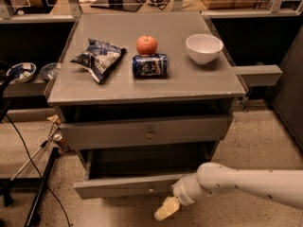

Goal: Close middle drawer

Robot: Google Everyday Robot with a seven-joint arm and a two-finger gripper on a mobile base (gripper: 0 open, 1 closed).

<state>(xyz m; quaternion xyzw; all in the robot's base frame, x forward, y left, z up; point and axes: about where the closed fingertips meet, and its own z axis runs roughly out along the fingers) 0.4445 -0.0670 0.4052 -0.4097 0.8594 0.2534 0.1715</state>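
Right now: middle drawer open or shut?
Open. The middle drawer sticks out beyond the top drawer, its box exposed; the gripper is at its front.

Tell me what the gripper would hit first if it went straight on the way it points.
The gripper hangs just below the pulled-out front of the middle drawer, pointing down and left. Going straight on, it would probably meet the speckled floor first, not the drawer, though depth is unclear.

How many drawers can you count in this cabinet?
2. The upper drawer sits just under the cabinet top; the middle drawer below it is pulled out. The hand hangs just below its front, right of the knob. Any lower drawer is hidden.
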